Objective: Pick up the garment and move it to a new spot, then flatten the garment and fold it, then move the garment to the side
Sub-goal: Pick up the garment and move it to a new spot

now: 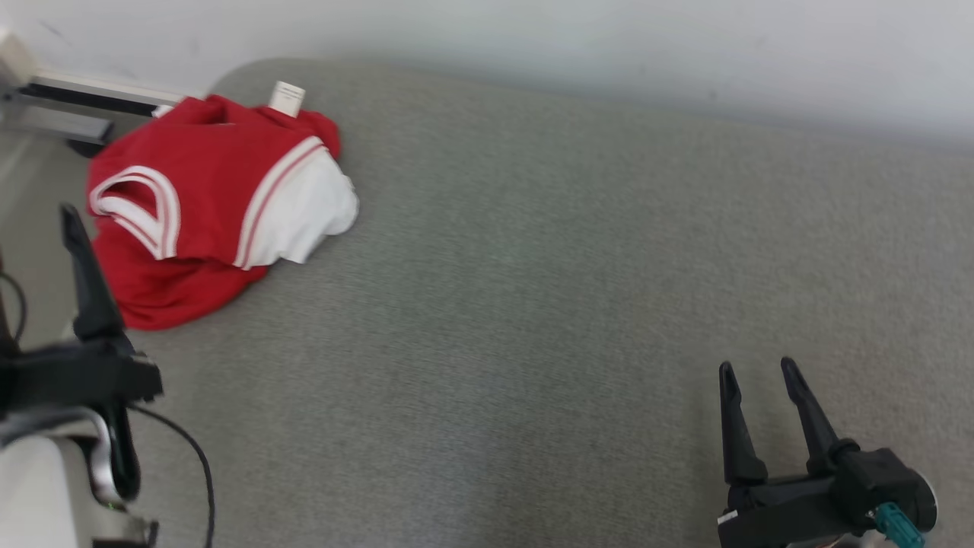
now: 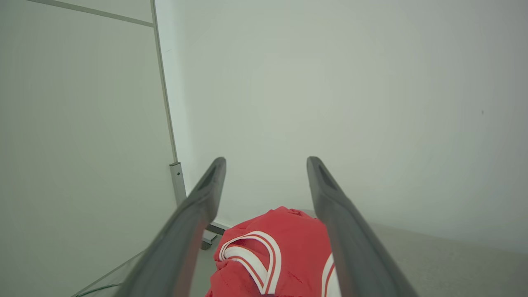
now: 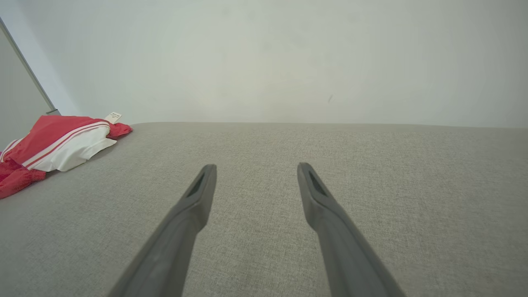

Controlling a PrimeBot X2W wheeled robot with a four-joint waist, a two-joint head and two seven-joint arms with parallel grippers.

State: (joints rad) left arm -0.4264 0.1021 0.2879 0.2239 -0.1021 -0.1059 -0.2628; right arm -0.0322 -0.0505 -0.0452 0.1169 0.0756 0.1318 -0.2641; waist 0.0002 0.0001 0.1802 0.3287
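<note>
A red garment (image 1: 205, 190) with white trim and a white panel lies bunched up at the far left corner of the grey fabric-covered surface (image 1: 533, 266). A white label (image 1: 288, 97) sticks up from its far edge. My left gripper (image 2: 266, 161) is open and hangs just short of the garment (image 2: 284, 243), with nothing between its fingers. One of its fingers (image 1: 90, 281) stands at the garment's near left edge in the head view. Over bare fabric at the near right, my right gripper (image 1: 757, 371) is open and empty, far from the garment (image 3: 57, 144).
A white wall runs behind the surface. A panel with a metal foot (image 1: 68, 114) stands past the far left corner, close to the garment. A black cable (image 1: 190, 449) loops by my left arm. The surface's left edge curves away under the garment.
</note>
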